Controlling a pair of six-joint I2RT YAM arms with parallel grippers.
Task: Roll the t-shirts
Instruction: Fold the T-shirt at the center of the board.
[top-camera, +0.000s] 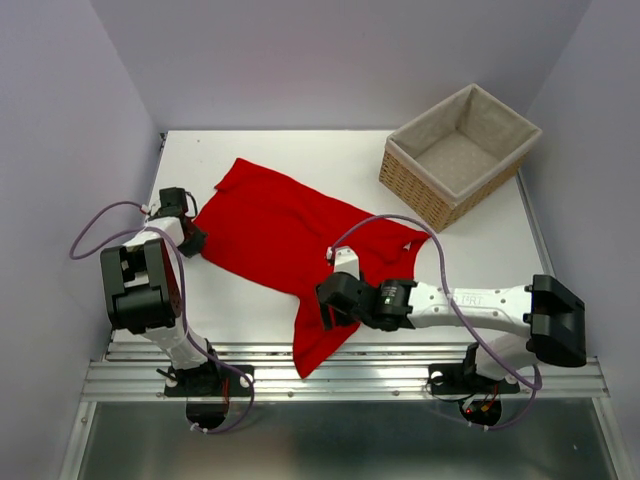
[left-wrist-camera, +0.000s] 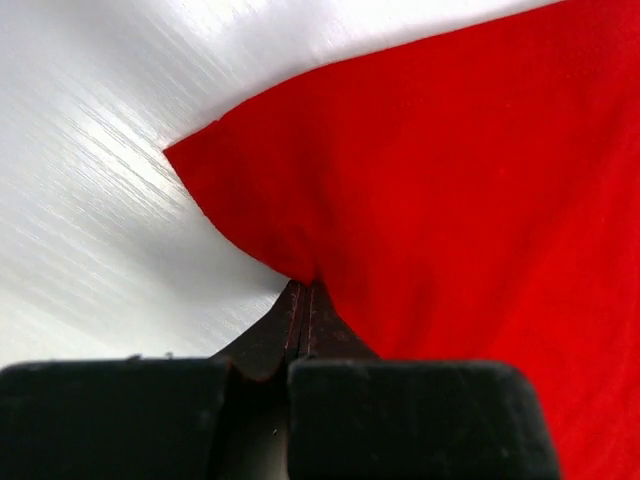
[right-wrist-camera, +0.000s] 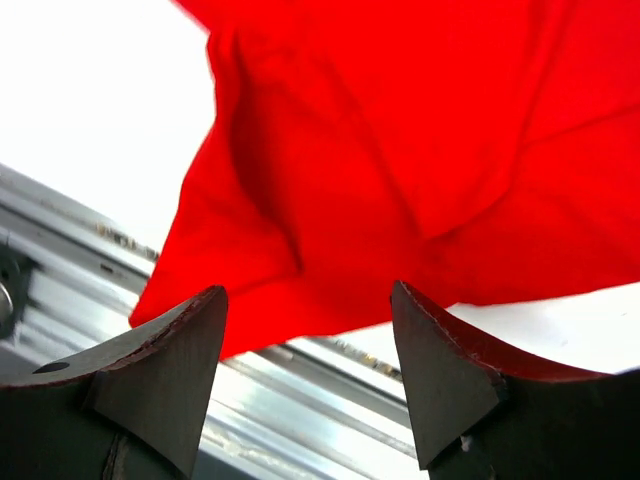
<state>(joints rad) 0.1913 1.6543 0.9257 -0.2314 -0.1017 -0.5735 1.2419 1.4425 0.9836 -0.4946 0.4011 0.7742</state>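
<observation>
Red t-shirt (top-camera: 280, 225) lies flat and unrolled on the white table (top-camera: 480, 260), running from the upper left of centre in the top view down toward the lower centre. Its lowest end overlaps the aluminium rail (top-camera: 400, 375) at the table's near edge. The cloth shows shallow folds and no roll. The left gripper (top-camera: 195, 238) sits at the shirt's left-hand edge, in the left middle of the frame. In the left wrist view its fingers (left-wrist-camera: 285, 335) are pressed together, and the red hem puckers into their tips, so they pinch the shirt's edge just off the bare table surface. The right gripper (top-camera: 330, 305) is over the lower part of the shirt, just below the frame's centre. In the right wrist view its fingers (right-wrist-camera: 180, 340) stand spread apart with nothing between them, the shirt's lower corner and the rail visible beyond the gap. Contact with the cloth cannot be told there. A lined wicker basket (top-camera: 420, 195) stands in the upper right, apart from the shirt.
</observation>
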